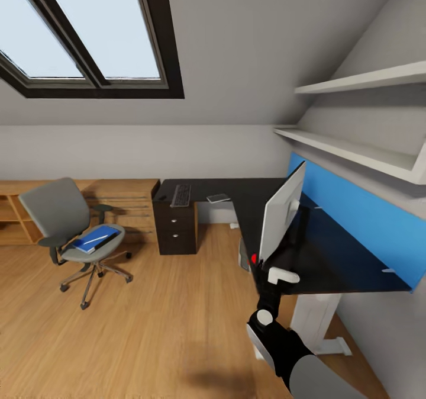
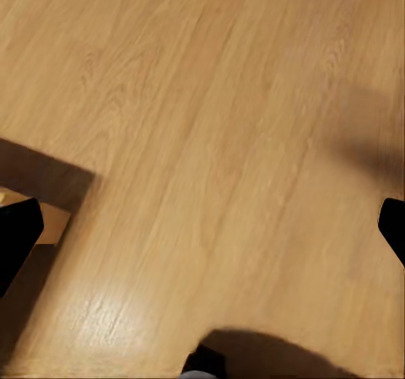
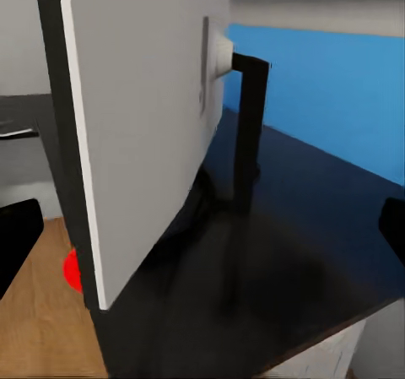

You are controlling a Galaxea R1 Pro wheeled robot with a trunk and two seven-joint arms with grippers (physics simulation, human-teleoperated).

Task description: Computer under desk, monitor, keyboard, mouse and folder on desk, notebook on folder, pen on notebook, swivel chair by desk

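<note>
From my head camera the big L-shaped glossy black tabletop (image 1: 248, 198) fills the right half of the frame, its far right end cut off under the blue wall panel (image 1: 361, 221). On it the wide flat monitor with a white back (image 1: 283, 209) stands edge-on to me near the front rim, so I can't see its screen; my right wrist camera shows that white back (image 3: 143, 126) up close, the black stand post (image 3: 249, 126) and a red dot at the lower corner. At left of the frame sits the grey padded swivel chair on a chrome star base (image 1: 74, 233), well apart from the tabletop, with the flat bright blue folder (image 1: 94, 238) on its seat; a thin white pen (image 1: 96, 238) lies on the folder. The slim black keyboard (image 1: 181, 195) lies on the far wing above the black drawer unit (image 1: 175, 227), a small grey notebook (image 1: 218, 198) just beside it. My right claw (image 1: 283, 276) is at the tabletop's front edge below the monitor; the wrist view shows dark tips at both frame edges, spread wide. My left claw (image 2: 202, 227) hangs over wooden floor (image 2: 211, 100), its tips likewise wide apart.
</note>
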